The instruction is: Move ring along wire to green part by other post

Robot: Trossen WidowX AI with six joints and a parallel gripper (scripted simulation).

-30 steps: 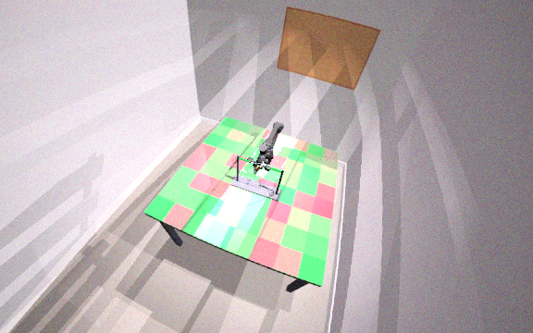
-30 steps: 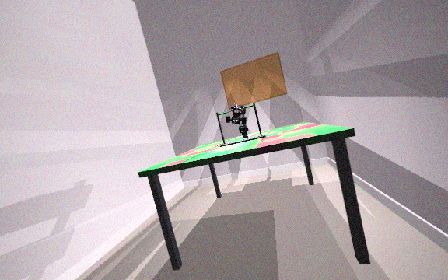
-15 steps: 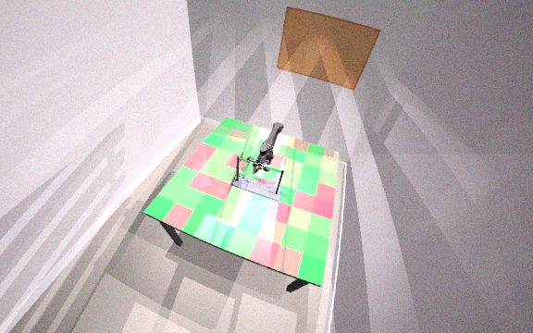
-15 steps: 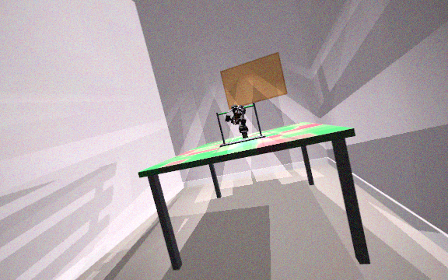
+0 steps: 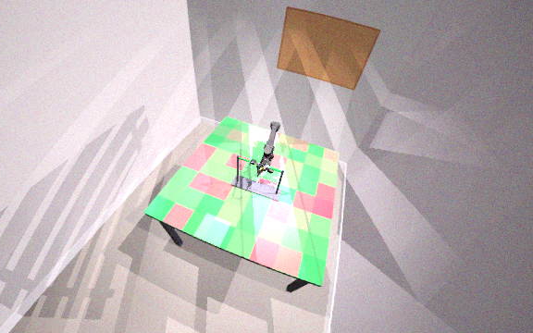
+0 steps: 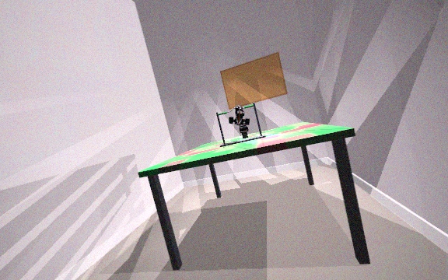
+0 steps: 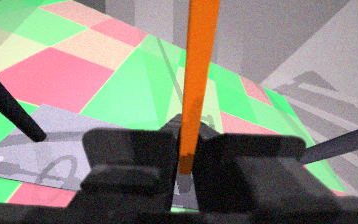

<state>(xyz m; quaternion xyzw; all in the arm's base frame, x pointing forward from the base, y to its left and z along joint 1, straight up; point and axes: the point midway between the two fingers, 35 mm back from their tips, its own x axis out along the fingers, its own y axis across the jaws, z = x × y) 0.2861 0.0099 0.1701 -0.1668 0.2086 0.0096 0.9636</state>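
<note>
Wrist view shows the gripper [image 5: 261,169] [image 6: 239,115] [image 7: 183,118] nearly closed, blocky black fingers clamped on the flat-sided orange handle [image 7: 198,75]; top and exterior views instead show both slim dark posts [image 5: 278,182] [image 5: 238,170] [image 6: 220,128] [image 6: 257,120] and the green wire ends. Handle runs up from between the fingertips, between the posts; ring itself too small to make out. Tabletop [image 5: 211,185] [image 6: 286,137] [image 7: 130,95] is patchwork green, pink and cream, under a smooth grey base plate [image 5: 258,186] [image 6: 243,141] [image 7: 65,130].

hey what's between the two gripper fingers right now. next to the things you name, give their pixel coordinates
The orange handle [image 5: 261,170] [image 6: 239,116] [image 7: 198,75], seen between the dark fingers in the wrist view.
</note>
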